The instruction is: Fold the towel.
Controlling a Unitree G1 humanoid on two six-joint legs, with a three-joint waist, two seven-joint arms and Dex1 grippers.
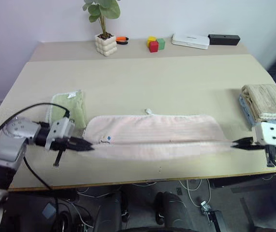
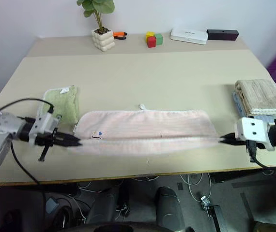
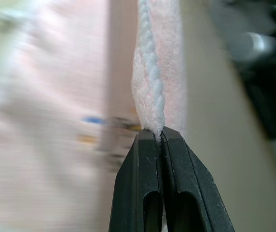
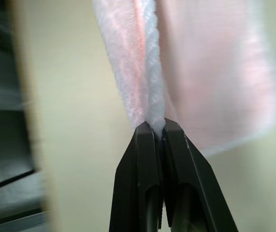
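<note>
A pale pink towel [image 1: 157, 135] lies long-ways across the near part of the table [image 1: 143, 77]. Its far long side, with a little white loop [image 1: 148, 111], rests flat on the table. Its near long side is lifted and pulled straight between the two grippers.

The left gripper [image 1: 85, 144] pinches the near corner at the end with the small dark stitched picture [image 1: 108, 138]. The left wrist view shows its two black fingers [image 3: 143, 183] pressed together on the white trimmed edge. The right gripper [image 1: 238, 143] pinches the near corner at the other end, and the right wrist view shows its fingers [image 4: 145, 179] squeezed tight on the fluffy edge too.

The towel looks soft, floppy and light. It will not break. It sags in the middle when it is not pulled tight, so both ends need to go up and over together. The fluff looks grippy, so it should not slip out easily. The corners on the trimmed edge look like the best spots to hold, because the trim is firmer than the fluff.

A green folded cloth [image 1: 69, 108] lies just past the left end of the towel. A beige folded towel [image 1: 266, 102] sits near the right end. A small potted plant [image 1: 104, 29], coloured blocks [image 1: 155, 44], a white box [image 1: 190, 41] and a black box [image 1: 223, 39] stand far back on the table.
</note>
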